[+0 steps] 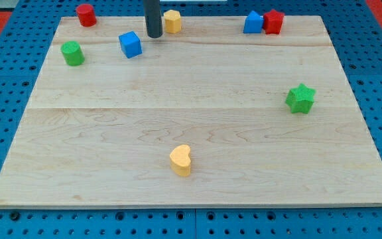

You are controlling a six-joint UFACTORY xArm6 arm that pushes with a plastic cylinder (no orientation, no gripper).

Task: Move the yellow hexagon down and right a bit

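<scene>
One rod end, my tip [154, 36], sits just left of the yellow hexagon [172, 21].

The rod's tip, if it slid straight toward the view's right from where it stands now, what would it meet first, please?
Most likely the yellow hexagon: my tip stands just to its left, with the blue cube on the other side. The hexagon sits slightly higher in the view, so contact may be glancing; depth is unclear.

Yellow hexagon [172, 21]: flat, board's top edge, centre-left.
</scene>
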